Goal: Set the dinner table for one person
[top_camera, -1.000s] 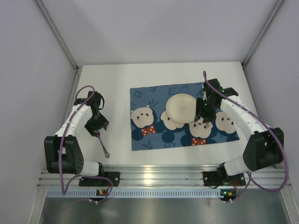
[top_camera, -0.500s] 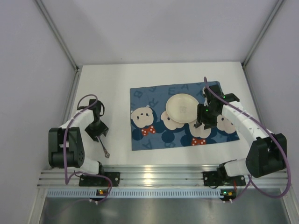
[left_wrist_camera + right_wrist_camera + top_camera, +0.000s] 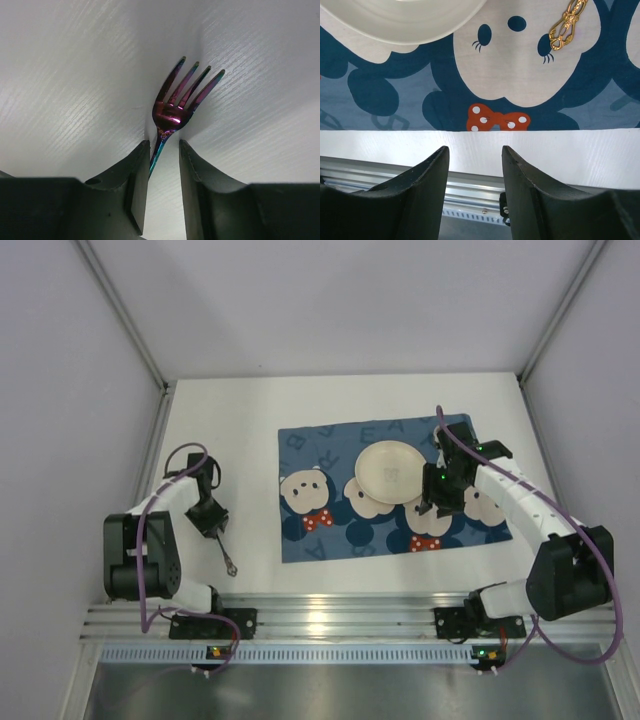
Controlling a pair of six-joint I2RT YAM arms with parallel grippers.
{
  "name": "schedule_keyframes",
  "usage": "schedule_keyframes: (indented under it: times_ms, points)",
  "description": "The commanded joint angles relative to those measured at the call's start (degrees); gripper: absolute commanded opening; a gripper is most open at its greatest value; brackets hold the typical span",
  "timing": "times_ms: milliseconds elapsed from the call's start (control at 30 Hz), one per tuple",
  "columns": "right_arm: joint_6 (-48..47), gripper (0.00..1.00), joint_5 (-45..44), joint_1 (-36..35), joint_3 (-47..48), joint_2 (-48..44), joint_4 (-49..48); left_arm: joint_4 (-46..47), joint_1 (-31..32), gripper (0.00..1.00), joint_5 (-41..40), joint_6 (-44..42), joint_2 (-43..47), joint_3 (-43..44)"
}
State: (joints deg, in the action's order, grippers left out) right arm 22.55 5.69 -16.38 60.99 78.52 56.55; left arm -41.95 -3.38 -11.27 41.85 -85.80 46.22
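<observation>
Where the left gripper (image 3: 164,150) flanks the fork (image 3: 175,107), its handle hides.

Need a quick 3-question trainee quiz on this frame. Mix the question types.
1. True or false: the plate sits on the mat.
2. Which claw has the fork handle between its fingers? A left, B right.
3. Fill in: the right claw holds ____.
Key: 1 true; 2 A, the left claw; 3 nothing.
</observation>
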Motion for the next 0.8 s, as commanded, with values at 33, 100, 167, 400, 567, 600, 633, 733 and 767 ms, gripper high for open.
schedule_keyframes:
  times_ms: [33, 100, 167, 400, 567, 600, 633, 733, 767]
  points:
    - [-0.05, 0.47, -0.77, -0.84, 0.27, 0.05, -1.18, 5.91, -0.93, 0.33, -2.18, 2.1, -3.49, -4.55]
    - [0.04, 0.47, -0.77, -0.84, 0.01, 0.05, -1.1, 7.32, -0.93, 0.31, -1.83, 2.45, -4.28, -4.91]
    - [0.22, 0.46, -0.77, -0.84, -0.08, -0.03, -1.01, 8.29, -0.93, 0.29, -1.74, 2.71, -5.08, -5.17]
    - [0.66, 0.46, -1.3, -1.02, -0.26, -0.56, -0.13, 16.1, -0.84, 0.24, 2.04, 1.49, -6.66, -4.47]
    - [1.27, 0.46, -1.74, -1.2, -0.7, -1.44, 0.57, 21.29, -0.84, 0.25, 4.06, 1.4, -7.45, -5.52]
    - [1.53, 0.46, -1.91, -1.2, -0.79, -1.53, 0.66, 22.08, -0.84, 0.27, 4.93, 0.96, -7.37, -5.7]
    - [1.62, 0.46, -1.91, -1.28, -0.87, -1.96, 0.66, 22.79, -0.84, 0.28, 5.11, 0.78, -7.19, -6.39]
    - [2.33, 0.46, -2.09, -1.46, -1.66, -2.67, 0.93, 24.55, -0.84, 0.3, 4.94, 0.17, -7.36, -7.37]
    - [2.41, 0.46, -2.18, -1.46, -2.1, -2.76, 0.93, 24.81, -0.84, 0.3, 5.11, -0.01, -7.54, -7.37]
